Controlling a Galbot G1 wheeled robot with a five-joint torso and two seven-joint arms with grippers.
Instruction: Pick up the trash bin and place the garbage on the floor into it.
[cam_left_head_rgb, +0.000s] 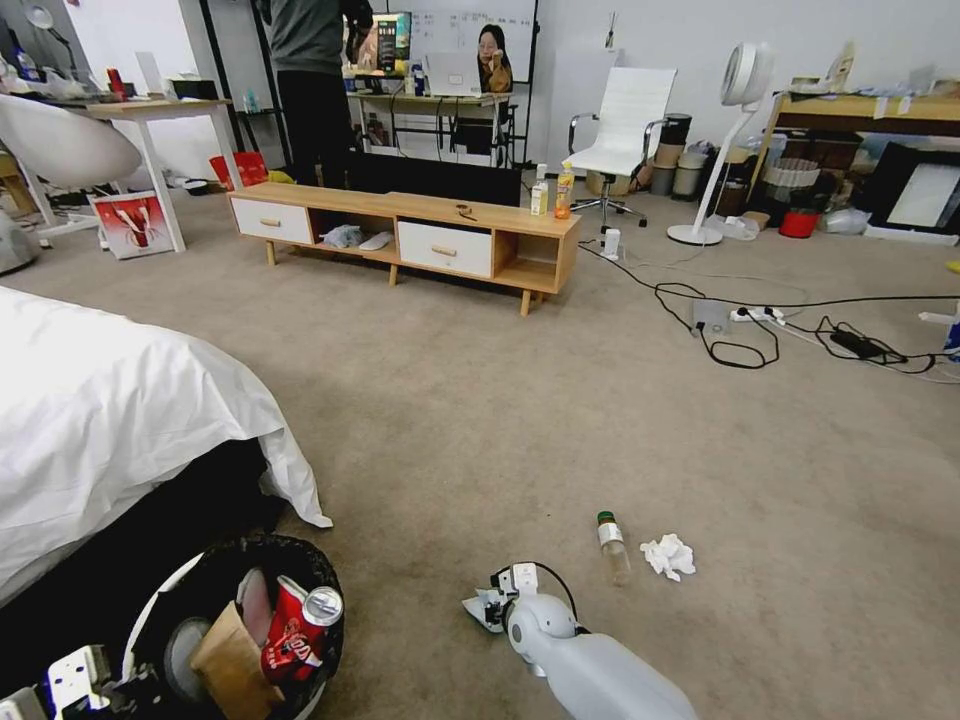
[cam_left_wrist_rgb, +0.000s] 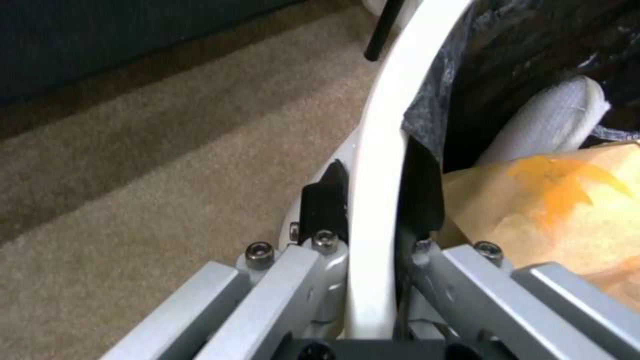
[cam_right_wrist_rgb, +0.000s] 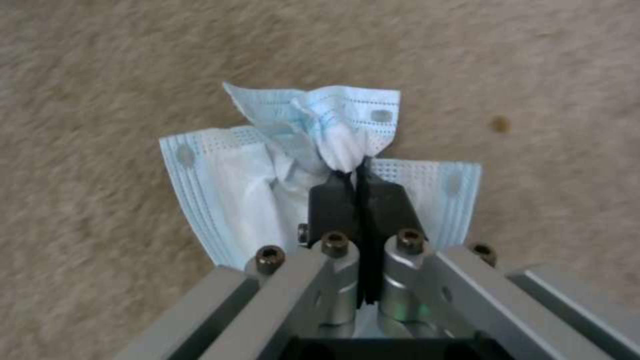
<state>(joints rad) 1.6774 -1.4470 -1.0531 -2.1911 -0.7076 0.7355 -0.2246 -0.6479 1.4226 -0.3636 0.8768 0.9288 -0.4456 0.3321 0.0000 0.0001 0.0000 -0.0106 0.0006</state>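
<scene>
A: What is the left gripper (cam_left_wrist_rgb: 373, 220) doing?

B: It is clamping the white rim of the round white plastic trash bin lined with a black bag (cam_left_head_rgb: 300, 560), one black pad on each side of the wall, closed tight on it. In the head view the bin is sitting low on the robot's left, beside the white-sheeted bed (cam_left_head_rgb: 110, 400).

A: And what is lying inside?

B: A crushed red can (cam_left_head_rgb: 300, 625), a brown cardboard piece (cam_left_head_rgb: 230, 665) and something white.

A: The right gripper (cam_right_wrist_rgb: 360, 172)?

B: Its jaws are pinched together on a crumpled pale blue pleated face mask (cam_right_wrist_rgb: 233, 175), which is hanging just above the beige-grey short-pile carpet (cam_left_head_rgb: 500, 420). The arm is reaching forward, to the right of the bin.

A: Anything lying on the floor?

B: A small clear green-capped bottle (cam_left_head_rgb: 612, 545) is lying near the right gripper, with a crumpled white tissue (cam_left_head_rgb: 668, 556) just beside it.
</scene>
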